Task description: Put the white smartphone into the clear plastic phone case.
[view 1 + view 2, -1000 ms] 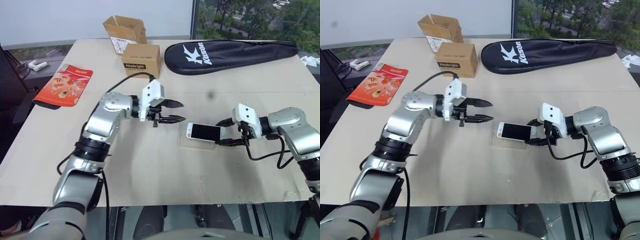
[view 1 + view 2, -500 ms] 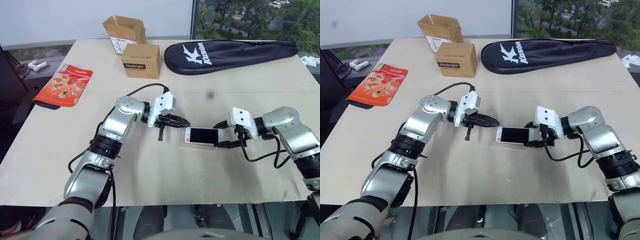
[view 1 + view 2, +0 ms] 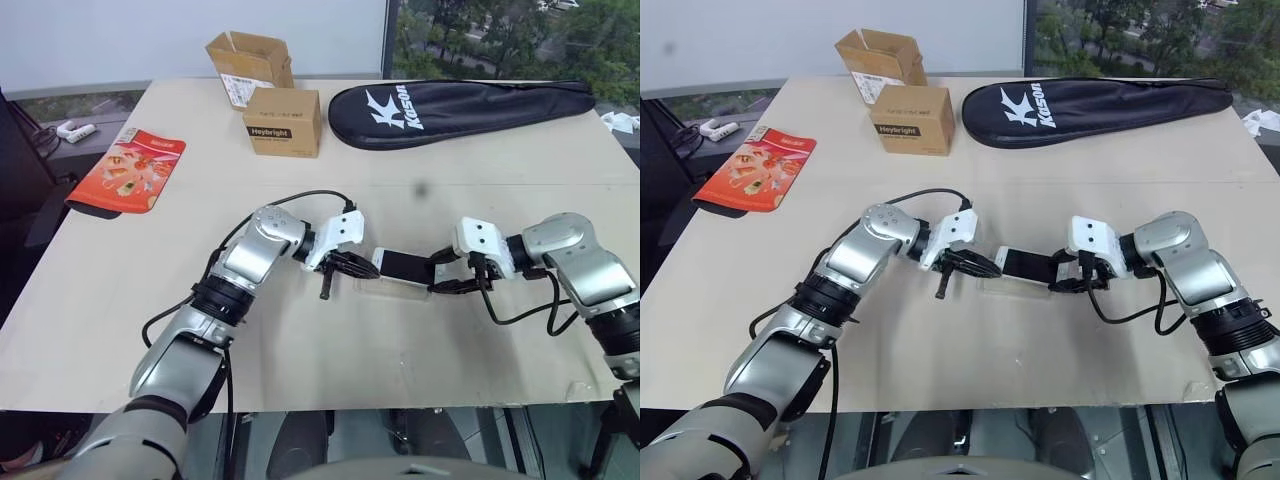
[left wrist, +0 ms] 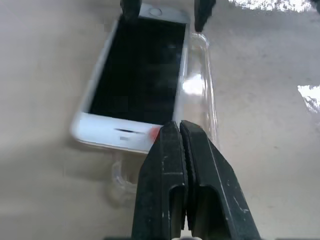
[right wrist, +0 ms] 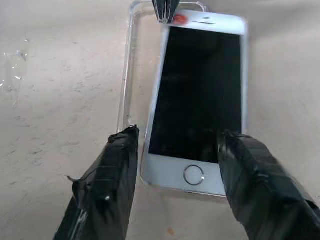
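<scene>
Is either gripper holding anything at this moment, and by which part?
The right gripper straddles the white smartphone at its home-button end; whether it pinches cannot be told. The left gripper, shut, sits at the opposite end, holding nothing.

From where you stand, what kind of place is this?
Probably an office or lab by a window: a beige table carrying cardboard boxes and a black racket bag, with trees outside.

Silver arms — white wrists, black fingers [image 4: 170,190], cables

Office-like room: large beige table [image 3: 120,300], window blind [image 3: 190,30], cardboard boxes [image 3: 283,120], trees outside window [image 3: 500,35].
</scene>
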